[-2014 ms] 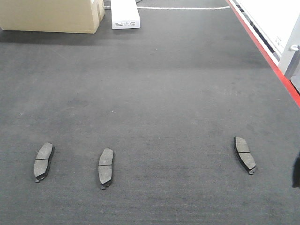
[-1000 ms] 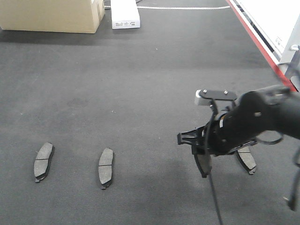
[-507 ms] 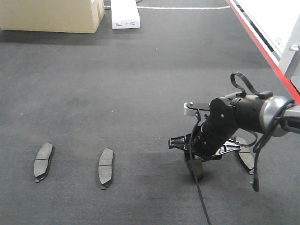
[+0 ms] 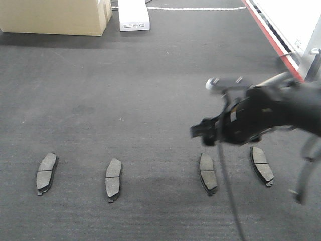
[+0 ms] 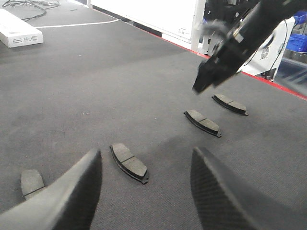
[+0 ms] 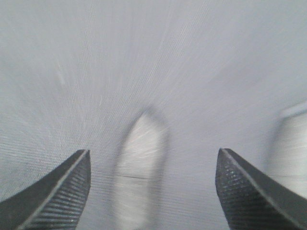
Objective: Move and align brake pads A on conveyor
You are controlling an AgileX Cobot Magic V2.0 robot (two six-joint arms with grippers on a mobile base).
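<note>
Up at the far end sits a tan cardboard box (image 4: 52, 16) beside a flat white box (image 4: 134, 15). White panel (image 4: 291, 20) down the right, cables (image 5: 26, 4) trailing behind.

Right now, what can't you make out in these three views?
- Right gripper: motion-blurred in the front view, so its fingers can't be read there.
- Brake pad below it: smeared in the right wrist view, groove barely visible.
- Leftmost pad: partly behind a left gripper finger.
- Cardboard box and white box: cut off by the top edge.
</note>
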